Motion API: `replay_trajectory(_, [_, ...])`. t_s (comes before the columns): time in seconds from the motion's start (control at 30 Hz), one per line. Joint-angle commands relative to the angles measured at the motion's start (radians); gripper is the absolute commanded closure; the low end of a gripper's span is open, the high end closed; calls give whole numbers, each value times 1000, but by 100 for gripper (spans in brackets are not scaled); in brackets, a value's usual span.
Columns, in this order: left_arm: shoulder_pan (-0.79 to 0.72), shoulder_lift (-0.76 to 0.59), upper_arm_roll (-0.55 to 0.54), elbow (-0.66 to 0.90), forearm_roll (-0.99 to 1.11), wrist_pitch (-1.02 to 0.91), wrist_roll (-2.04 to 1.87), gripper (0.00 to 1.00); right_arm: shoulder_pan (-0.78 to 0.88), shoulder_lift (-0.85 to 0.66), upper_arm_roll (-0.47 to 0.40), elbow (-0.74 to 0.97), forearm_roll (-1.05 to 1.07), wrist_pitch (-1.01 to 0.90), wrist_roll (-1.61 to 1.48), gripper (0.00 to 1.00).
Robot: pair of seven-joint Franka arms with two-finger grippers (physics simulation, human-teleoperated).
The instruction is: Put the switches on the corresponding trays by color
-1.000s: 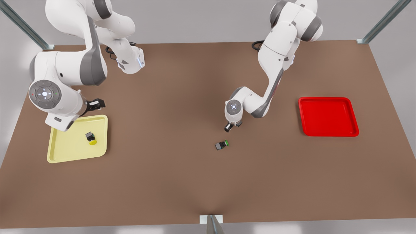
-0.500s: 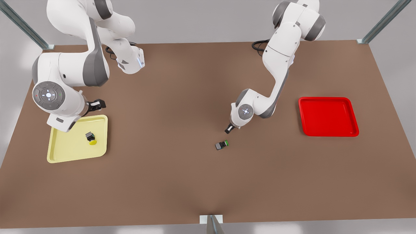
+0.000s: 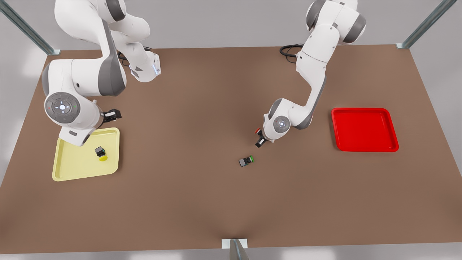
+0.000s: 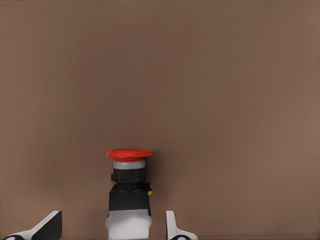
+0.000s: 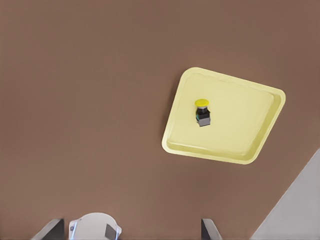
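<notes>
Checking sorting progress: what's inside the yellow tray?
The yellow tray holds one yellow-capped switch, lying on its side. The right arm hides the tray's far corner.

No readable text, label, brand, number or sign stands on anything in these views.
</notes>
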Motion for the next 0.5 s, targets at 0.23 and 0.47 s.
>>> replay_trajectory(0.23, [-3, 12, 1, -9, 6, 5, 3, 0, 0, 0, 0, -8, -11, 0, 0, 0])
replay_trajectory(0.47, [-1, 15, -1, -23, 8, 25, 35, 13, 0, 0, 0, -17, -17, 0, 0, 0])
